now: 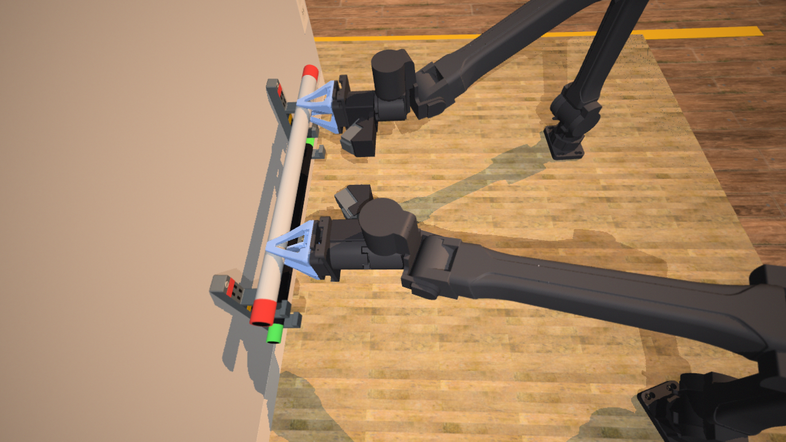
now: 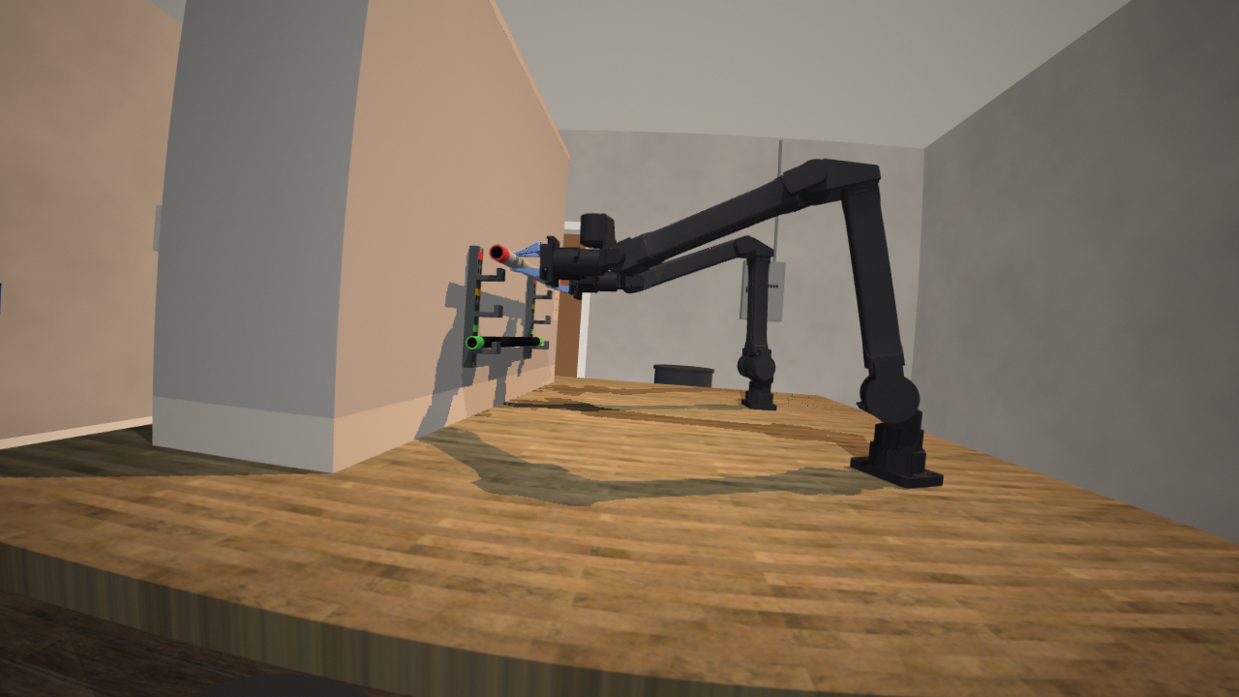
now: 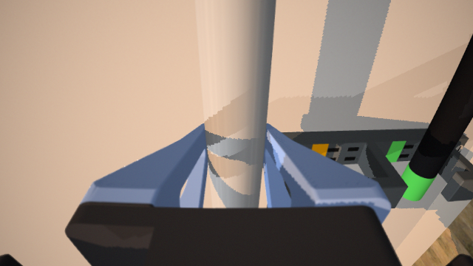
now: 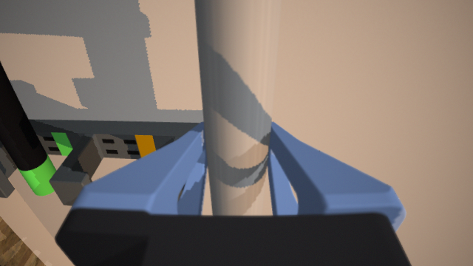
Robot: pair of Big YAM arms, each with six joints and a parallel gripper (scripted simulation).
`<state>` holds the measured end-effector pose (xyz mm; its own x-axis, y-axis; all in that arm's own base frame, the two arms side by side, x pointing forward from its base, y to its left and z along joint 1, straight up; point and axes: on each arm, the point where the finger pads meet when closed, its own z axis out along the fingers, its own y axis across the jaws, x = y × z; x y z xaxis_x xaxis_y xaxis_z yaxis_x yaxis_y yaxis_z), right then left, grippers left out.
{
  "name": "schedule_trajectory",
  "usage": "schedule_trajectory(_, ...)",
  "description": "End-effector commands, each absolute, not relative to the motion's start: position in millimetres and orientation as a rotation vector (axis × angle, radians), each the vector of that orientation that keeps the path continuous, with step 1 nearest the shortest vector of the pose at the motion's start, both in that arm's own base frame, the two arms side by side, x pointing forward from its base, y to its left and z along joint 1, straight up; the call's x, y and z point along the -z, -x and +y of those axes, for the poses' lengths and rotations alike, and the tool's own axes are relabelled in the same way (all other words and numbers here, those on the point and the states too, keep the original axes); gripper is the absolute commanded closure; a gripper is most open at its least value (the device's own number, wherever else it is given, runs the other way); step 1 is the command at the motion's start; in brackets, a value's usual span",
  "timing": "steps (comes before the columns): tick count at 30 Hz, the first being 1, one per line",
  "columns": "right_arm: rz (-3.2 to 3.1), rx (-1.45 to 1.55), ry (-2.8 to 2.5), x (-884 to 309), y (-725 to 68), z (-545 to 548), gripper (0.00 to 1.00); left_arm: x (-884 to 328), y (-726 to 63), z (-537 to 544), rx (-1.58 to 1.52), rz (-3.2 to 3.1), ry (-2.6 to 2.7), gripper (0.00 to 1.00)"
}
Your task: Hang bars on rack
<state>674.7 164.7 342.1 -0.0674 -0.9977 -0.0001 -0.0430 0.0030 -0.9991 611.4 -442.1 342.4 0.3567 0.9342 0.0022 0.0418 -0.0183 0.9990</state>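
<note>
The white bar with red ends (image 1: 290,170) (image 2: 498,253) (image 3: 236,55) (image 4: 236,48) is held level by both grippers, slightly above and around the outer tips of the rack's top arms. My left gripper (image 1: 276,248) (image 3: 235,133) is shut on it near one end; my right gripper (image 1: 303,104) (image 4: 237,132) is shut on it near the other. The rack (image 2: 470,303) has red labels (image 1: 230,286) at the top, orange labels (image 3: 320,149) (image 4: 145,145) in the middle and green labels (image 3: 396,151) (image 4: 60,142) lowest. The black bar with green ends (image 2: 511,341) (image 3: 448,133) (image 4: 15,118) lies on the lowest pair.
The beige wall (image 1: 137,192) (image 2: 415,259) stands directly behind the rack. The wooden table (image 1: 494,329) (image 2: 606,563) extends below both arms. The middle rack arms (image 2: 489,310) hold no bar. In the wrist views, the gripper fingers hide the red labels.
</note>
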Motion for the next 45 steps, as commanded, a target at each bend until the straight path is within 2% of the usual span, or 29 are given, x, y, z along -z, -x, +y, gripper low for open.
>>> schedule_trajectory(1, 1.255, 1.256, 1.130, -389.4, -694.1, 163.4, 1.00, -391.8, -632.6, -440.7, -0.936, 0.953, -1.305, 1.00)
schedule_trajectory(45, 1.255, 1.256, 1.130, -388.1, -726.0, 161.1, 1.00, -390.0, -662.6, -451.8, -0.936, 0.953, -1.305, 1.00)
